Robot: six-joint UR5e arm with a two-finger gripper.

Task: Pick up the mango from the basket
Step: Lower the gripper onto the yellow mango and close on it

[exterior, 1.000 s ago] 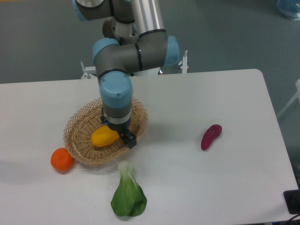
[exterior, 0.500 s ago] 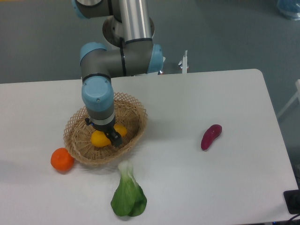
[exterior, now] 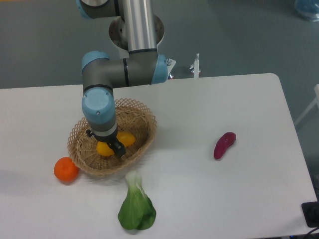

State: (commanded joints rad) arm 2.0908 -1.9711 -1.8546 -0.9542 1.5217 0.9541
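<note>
The robot's black two-finger hand (exterior: 110,147) hangs straight down from the grey and light-blue arm (exterior: 102,102) into the shallow oval basket of tan woven wicker with an open lattice rim (exterior: 143,119), its tip set right at the smooth yellow-orange elongated mango (exterior: 125,139). The mango lies inside the basket, on its floor, with the hand's dark fingers (exterior: 119,150) crossing over its middle so that yellow shows on both sides of them: one end pokes out toward the upper right of the hand, the other just below and left of it. The arm's wrist covers the finger gap from above, but the fingers can be seen spread wide around the fruit, not pinched on it. The basket sits on the white worktop (exterior: 214,99), directly beneath the hand. Down and to the left of the hand, just outside the basket's rim, rests a round orange fruit (exterior: 66,170), close against the wicker. Below the hand, near the front edge of the basket, lies a green leafy vegetable with a pale stalk (exterior: 136,208), the stalk end pointing up toward the basket. Well off to the right of the hand, alone on the worktop, lies a dark red-purple oblong vegetable (exterior: 224,145), tilted.
</note>
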